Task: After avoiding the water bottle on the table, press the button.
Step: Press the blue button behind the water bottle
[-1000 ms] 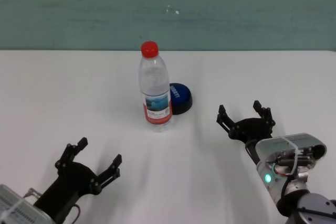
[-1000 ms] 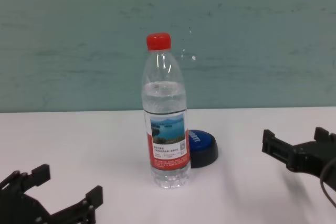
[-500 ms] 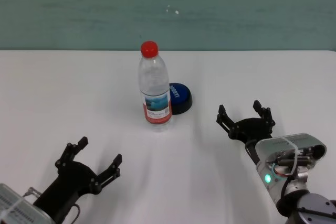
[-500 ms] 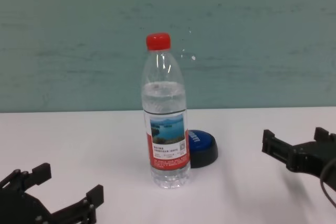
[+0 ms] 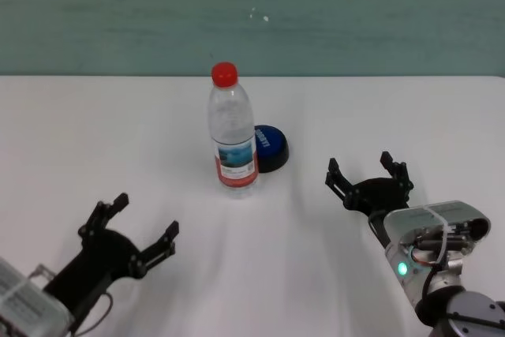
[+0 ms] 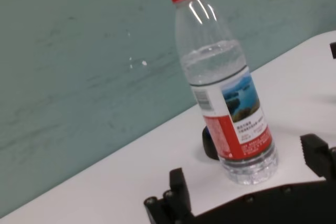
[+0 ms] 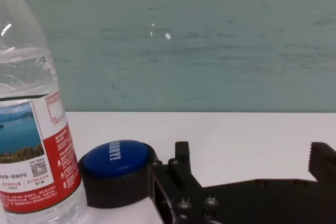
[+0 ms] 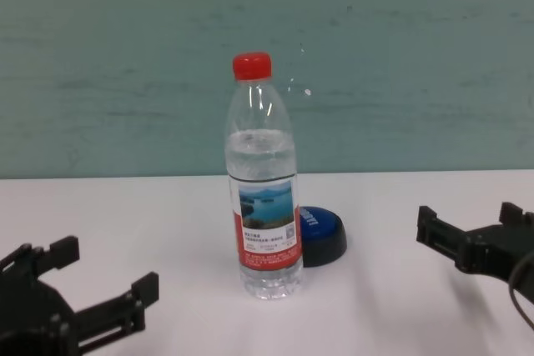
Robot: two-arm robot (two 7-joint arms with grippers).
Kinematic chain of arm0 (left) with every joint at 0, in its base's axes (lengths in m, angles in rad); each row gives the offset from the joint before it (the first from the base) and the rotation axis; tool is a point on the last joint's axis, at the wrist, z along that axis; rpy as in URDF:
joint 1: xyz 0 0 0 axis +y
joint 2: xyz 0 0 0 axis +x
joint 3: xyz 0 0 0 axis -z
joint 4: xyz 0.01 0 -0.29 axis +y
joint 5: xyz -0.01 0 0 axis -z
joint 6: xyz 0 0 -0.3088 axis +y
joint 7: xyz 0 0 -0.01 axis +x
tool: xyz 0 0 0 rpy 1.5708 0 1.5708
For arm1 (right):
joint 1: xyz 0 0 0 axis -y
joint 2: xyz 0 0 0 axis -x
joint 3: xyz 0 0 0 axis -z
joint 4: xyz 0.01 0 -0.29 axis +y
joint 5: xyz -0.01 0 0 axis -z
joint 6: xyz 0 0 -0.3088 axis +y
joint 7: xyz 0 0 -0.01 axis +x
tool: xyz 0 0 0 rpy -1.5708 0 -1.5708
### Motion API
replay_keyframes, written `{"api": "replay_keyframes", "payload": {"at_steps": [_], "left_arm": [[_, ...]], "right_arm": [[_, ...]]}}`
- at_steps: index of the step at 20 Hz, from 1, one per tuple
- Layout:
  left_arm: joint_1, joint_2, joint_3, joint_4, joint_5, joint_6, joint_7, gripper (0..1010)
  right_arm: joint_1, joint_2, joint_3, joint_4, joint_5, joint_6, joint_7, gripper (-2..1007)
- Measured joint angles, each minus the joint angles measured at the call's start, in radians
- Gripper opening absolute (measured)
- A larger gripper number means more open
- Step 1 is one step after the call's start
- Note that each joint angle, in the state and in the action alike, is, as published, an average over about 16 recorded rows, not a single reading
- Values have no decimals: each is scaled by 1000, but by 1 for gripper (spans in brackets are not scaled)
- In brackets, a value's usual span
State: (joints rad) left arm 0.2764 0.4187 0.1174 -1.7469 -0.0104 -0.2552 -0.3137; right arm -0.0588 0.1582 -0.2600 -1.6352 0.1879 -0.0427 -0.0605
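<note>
**Bottle standing between robot and button, both grippers spread wide**

Water bottle [image 5: 233, 138] is standing upright near the middle of the table [image 5: 95, 140], its red cap on and its lake-photo label facing the robot. Behind it and slightly toward the robot's right, the button [image 5: 270, 147] is sitting on the tabletop, just beside the bottle's base and partly hidden by it in the chest view; whether the two are touching cannot be told. The button's blue dome with white lettering is facing up, above its black base.

The left gripper [image 5: 136, 230] is hovering low over the near left part of the table, well apart from the bottle, its fingers gaping wide and holding nothing. In the left wrist view the bottle is showing beyond those fingertips, with the button's black base peeking out behind it.

The right gripper [image 5: 368, 177] is sitting over the near right part of the table, nearer to the button than the left one is, its fingers likewise spread wide and holding nothing. It is pointing toward the far side of the table, with the bottle and button off to its left.
</note>
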Motion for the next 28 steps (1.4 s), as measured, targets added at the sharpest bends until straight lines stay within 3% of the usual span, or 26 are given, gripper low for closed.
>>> {"api": "replay_keyframes", "payload": {"at_steps": [7, 12, 20, 28], "left_arm": [[-88, 26, 17, 50, -19, -2, -45, 1000], [-167, 30, 43, 109, -33, -18, -70, 1000], [-273, 11, 82, 211, -60, -60, -91, 1000], [-346, -12, 112, 302, -95, -96, -116, 1000]], "right_arm": [[0, 0, 0, 0, 0, 0, 0, 1004], [0, 0, 0, 0, 0, 0, 0, 1004], [0, 0, 0, 0, 0, 0, 0, 1004], [0, 0, 0, 0, 0, 0, 0, 1004]]}}
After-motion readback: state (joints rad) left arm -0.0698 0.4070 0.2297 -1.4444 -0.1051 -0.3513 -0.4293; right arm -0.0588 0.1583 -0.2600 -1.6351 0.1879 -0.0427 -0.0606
